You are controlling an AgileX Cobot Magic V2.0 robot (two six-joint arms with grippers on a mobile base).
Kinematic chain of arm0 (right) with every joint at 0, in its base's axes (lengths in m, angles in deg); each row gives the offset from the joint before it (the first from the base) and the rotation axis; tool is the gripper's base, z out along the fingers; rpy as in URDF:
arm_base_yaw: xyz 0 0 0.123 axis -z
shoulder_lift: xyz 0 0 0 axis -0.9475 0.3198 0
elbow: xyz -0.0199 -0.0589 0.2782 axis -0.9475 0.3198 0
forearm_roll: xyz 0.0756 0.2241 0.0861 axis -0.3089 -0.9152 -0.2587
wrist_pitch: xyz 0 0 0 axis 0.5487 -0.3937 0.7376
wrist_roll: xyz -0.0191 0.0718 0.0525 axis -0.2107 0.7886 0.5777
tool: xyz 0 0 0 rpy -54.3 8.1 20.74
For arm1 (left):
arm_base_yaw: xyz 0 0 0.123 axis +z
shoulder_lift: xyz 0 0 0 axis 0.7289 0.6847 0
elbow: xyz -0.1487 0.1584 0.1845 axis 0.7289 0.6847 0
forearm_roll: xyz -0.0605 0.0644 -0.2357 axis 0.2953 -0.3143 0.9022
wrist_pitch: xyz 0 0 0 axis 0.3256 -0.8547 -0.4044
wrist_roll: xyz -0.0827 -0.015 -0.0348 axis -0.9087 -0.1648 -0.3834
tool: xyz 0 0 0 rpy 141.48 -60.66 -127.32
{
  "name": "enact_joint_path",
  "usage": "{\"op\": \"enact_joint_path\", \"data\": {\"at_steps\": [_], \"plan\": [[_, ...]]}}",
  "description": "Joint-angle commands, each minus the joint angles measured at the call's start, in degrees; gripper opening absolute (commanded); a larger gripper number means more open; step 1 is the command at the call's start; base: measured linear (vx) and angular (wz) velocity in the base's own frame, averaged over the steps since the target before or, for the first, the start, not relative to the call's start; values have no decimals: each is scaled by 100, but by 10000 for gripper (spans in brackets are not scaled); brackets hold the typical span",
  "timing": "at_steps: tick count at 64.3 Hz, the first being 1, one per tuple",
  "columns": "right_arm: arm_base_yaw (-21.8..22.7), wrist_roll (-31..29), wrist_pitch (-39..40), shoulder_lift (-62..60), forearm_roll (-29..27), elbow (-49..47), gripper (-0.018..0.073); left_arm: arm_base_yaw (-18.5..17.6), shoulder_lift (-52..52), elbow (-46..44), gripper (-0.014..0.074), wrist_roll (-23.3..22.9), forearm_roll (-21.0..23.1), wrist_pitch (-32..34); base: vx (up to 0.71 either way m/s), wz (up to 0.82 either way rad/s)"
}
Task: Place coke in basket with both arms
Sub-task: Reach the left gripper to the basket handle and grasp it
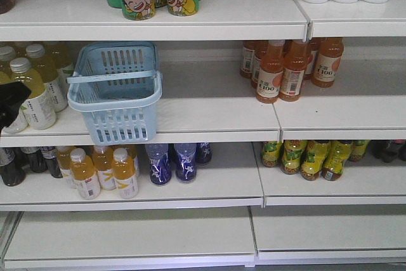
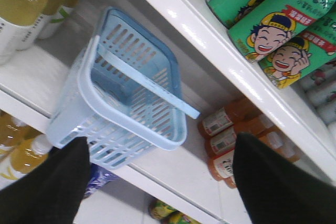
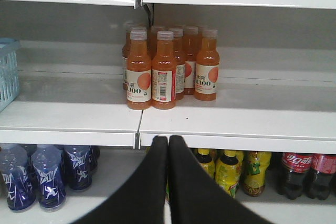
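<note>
No all-red coke shows in any view. The only cola is the dark bottles with red labels (image 3: 296,174) at 4 o'clock in the right wrist view, so I judge every step is left to do. The basket (image 1: 120,125), pale blue slotted plastic with a flat handle, sits apparently empty on the glossy white middle shelf (image 1: 209,112) at 9 o'clock. The left gripper (image 2: 160,140) gapes wide in front of it. The right gripper (image 3: 168,139) is pressed together, empty.

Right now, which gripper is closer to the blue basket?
Left. The left gripper hangs open right in front of the basket. The right gripper, shut, faces the orange bottles, with the basket at its view's left edge.
</note>
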Motion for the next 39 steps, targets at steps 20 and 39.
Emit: {"op": "enact_joint_path", "data": {"at_steps": [20, 39], "plan": [[30, -15, 410, -73, 54, 46, -10, -613, 1606, -1540, 533, -1736, 50, 813, 0, 0], [30, -15, 410, -73, 54, 46, -10, -633, 2685, -1802, 533, -3548, 0, 1654, 0, 0]]}}
